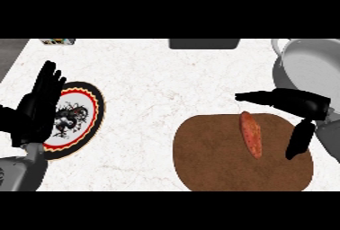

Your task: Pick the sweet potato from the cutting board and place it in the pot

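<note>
An orange-red sweet potato (252,134) lies front to back on the rounded brown cutting board (212,157) at the lower right. My right hand (299,104) hovers over the board's right side, open, with fingers stretched to the left above the potato's far end and the thumb hanging down at its right. Nothing is between them. The grey metal pot (312,63) stands at the far right, behind the board. My left hand (38,105) rests open, fingers up, at the left.
A round plate (91,117) with a red and black rim and a dark pattern lies under my left hand. A dark rectangular object (203,43) sits at the counter's back edge, and a small box (58,41) at the back left.
</note>
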